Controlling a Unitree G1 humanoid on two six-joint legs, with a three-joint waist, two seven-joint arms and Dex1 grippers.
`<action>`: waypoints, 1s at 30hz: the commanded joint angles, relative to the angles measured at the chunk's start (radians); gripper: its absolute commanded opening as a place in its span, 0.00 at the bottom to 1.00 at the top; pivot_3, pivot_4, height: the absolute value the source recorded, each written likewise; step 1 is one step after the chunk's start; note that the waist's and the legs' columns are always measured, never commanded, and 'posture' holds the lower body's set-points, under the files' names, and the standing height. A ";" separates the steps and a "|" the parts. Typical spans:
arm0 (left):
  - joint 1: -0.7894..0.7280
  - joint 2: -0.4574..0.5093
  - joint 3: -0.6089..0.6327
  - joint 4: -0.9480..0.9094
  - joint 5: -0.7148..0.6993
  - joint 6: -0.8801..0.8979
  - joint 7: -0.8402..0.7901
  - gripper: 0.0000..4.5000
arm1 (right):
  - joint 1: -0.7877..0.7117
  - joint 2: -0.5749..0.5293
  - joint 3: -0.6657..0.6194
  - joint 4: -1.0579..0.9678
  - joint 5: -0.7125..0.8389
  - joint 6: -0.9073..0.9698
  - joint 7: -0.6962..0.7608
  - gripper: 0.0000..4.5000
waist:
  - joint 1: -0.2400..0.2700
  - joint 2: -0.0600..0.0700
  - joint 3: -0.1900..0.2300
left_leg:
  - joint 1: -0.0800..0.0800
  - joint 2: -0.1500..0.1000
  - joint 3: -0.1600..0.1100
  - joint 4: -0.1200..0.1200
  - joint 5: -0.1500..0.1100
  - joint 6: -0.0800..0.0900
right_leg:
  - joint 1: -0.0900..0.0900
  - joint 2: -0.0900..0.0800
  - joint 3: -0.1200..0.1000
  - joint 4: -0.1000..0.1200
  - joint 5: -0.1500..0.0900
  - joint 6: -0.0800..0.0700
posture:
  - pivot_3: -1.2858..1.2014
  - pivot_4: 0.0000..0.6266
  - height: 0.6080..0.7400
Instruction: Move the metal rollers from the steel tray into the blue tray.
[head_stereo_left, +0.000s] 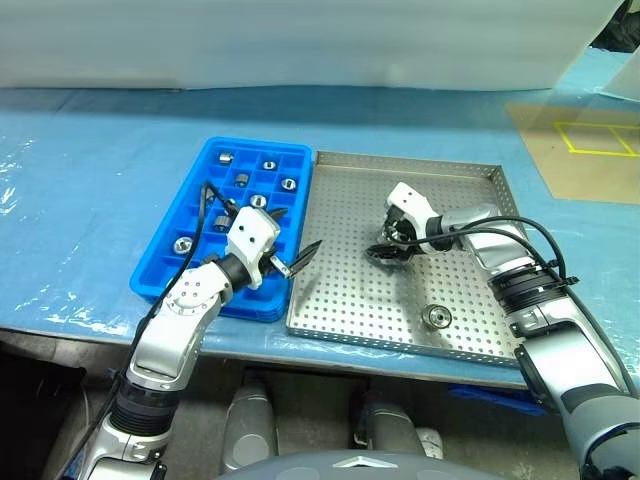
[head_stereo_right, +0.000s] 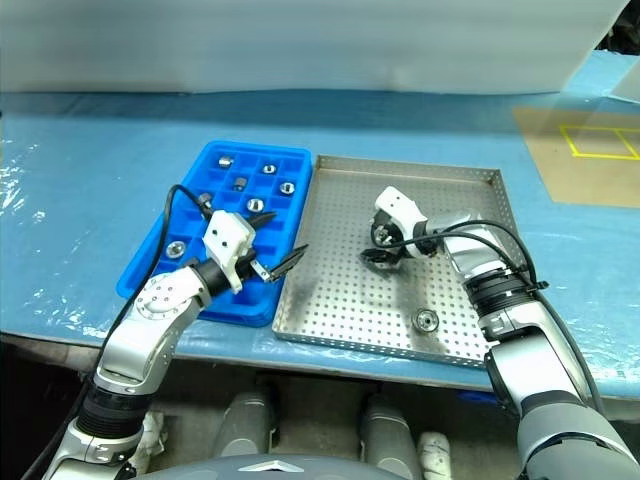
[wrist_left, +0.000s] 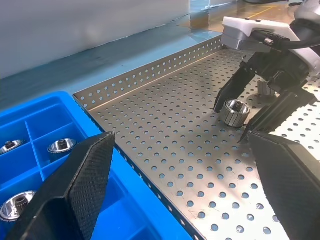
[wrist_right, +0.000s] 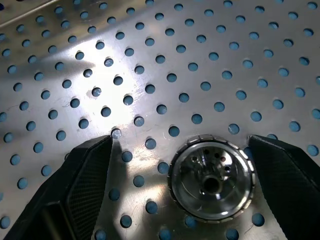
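Perforated steel tray (head_stereo_left: 400, 290) on blue-covered table (head_stereo_left: 90, 190)

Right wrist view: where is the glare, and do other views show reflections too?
Right wrist view: a bright glare patch on the steel tray floor, up-left of the roller; left wrist view: soft sheen near the right pincer; left eye view: crinkled glints on the table's plastic film.
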 joint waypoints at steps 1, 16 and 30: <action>-0.010 -0.003 -0.007 -0.008 -0.007 -0.029 -0.005 0.99 | -0.030 -0.019 0.011 0.046 -0.038 -0.051 0.019 1.00 | 0.000 0.000 0.000 | 0.000 0.000 0.000 0.001 0.000 0.000 | 0.000 0.000 0.000 0.001 0.000 0.000 | 0.52 0.24 1.00; -0.033 -0.003 -0.022 0.019 0.002 -0.052 -0.007 0.99 | -0.018 0.021 -0.036 0.065 -0.026 -0.095 0.002 1.00 | -0.002 0.000 0.000 | 0.000 0.001 0.000 0.005 -0.001 0.002 | 0.000 0.000 0.001 0.006 0.000 0.000 | 0.52 0.24 1.00; -0.050 -0.002 -0.020 0.035 -0.006 -0.056 -0.011 1.00 | -0.032 0.045 -0.062 0.070 -0.015 -0.088 -0.016 0.36 | -0.002 0.000 0.000 | 0.000 0.001 0.000 0.005 -0.001 0.002 | -0.001 0.000 0.001 0.006 0.000 0.000 | 0.52 0.24 1.00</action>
